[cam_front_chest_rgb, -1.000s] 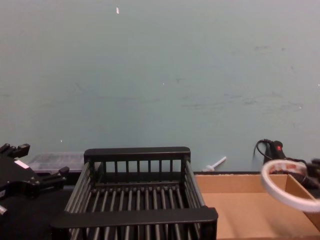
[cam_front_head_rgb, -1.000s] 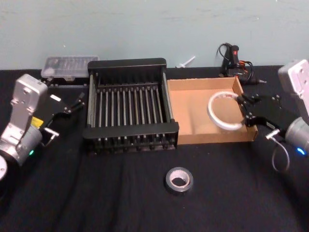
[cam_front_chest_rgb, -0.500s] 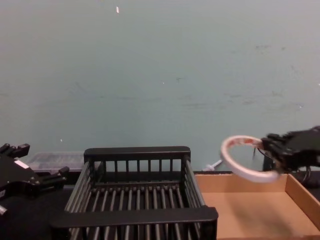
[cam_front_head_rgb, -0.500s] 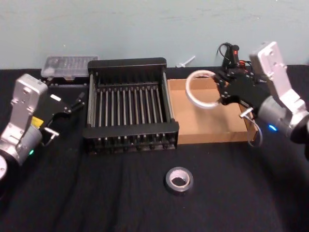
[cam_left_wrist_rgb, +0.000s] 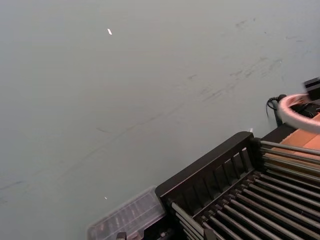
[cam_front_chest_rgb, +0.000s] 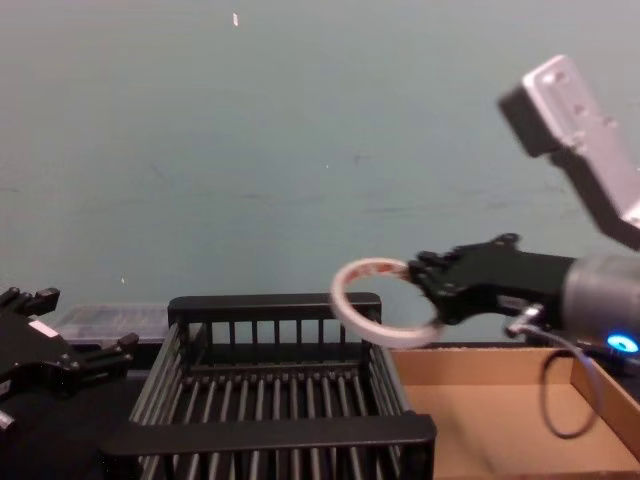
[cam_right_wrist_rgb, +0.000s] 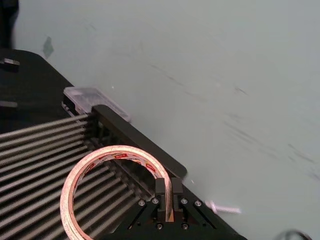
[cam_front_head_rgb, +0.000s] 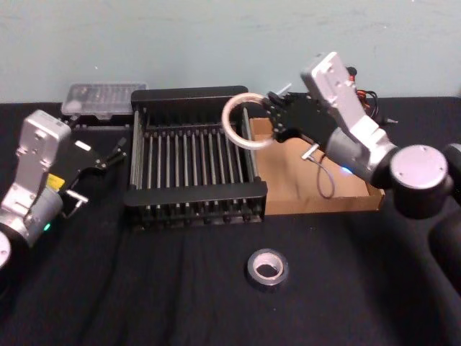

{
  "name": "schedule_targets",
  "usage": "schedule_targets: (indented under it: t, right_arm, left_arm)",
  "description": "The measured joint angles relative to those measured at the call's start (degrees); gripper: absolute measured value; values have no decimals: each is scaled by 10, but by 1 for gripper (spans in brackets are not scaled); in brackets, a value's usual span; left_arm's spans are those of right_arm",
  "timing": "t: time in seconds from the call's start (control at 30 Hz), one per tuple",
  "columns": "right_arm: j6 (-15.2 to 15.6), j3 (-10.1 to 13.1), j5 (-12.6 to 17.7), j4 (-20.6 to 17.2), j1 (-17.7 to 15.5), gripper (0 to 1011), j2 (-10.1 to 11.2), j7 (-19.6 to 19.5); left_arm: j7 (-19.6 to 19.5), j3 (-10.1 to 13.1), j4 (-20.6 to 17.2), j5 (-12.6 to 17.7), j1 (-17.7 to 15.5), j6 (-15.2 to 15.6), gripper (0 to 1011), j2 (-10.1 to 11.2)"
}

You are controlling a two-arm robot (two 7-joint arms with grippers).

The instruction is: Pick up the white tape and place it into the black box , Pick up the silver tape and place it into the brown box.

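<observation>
The white tape (cam_front_head_rgb: 225,122) (cam_front_chest_rgb: 341,305) (cam_right_wrist_rgb: 68,192) (cam_left_wrist_rgb: 295,107) hangs tilted in the air over the right rim of the black box (cam_front_head_rgb: 194,194) (cam_front_chest_rgb: 270,432) (cam_right_wrist_rgb: 131,134) (cam_left_wrist_rgb: 210,167). My right gripper (cam_front_head_rgb: 274,119) (cam_front_chest_rgb: 425,290) (cam_right_wrist_rgb: 167,187) is shut on the roll's band. Right of the crate lies the brown box (cam_front_head_rgb: 302,180) (cam_front_chest_rgb: 480,430) (cam_left_wrist_rgb: 300,145), with nothing inside that I can see. The silver tape (cam_front_head_rgb: 267,269) lies flat on the black cloth in front of both boxes. My left gripper (cam_front_head_rgb: 97,173) (cam_front_chest_rgb: 75,320) stays open at the crate's left side.
A clear plastic case (cam_front_head_rgb: 101,97) sits behind the crate at the back left. A black tool with cables (cam_front_head_rgb: 353,86) lies behind the cardboard tray. A teal wall closes the back. Open black cloth lies around the grey roll.
My right gripper has lifted the white tape from the right side of the brown box and carried it left, to above the black box's right rim. The left arm has not moved.
</observation>
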Motion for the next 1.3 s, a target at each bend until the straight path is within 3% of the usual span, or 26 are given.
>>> schedule_targets:
  t: [0.1, 0.53, 0.67, 1.03, 1.3]
  right_arm:
    - [-17, -14, -12, 39, 24, 79, -22, -1]
    - [-59, -39, -31, 153, 75, 79, -76, 2]
    - [-63, -41, -32, 169, 81, 79, -83, 5]
    - [-62, -41, -32, 162, 79, 80, -80, 4]
    - [-61, -40, -32, 159, 78, 293, -79, 4]
  left_arm:
    - [0, 0, 0, 0, 0, 0, 1001, 0]
    - [0, 0, 0, 0, 0, 0, 1001, 0]
    - [0, 0, 0, 0, 0, 0, 1001, 0]
    - [0, 0, 0, 0, 0, 0, 1001, 0]
    - [0, 0, 0, 0, 0, 0, 1001, 0]
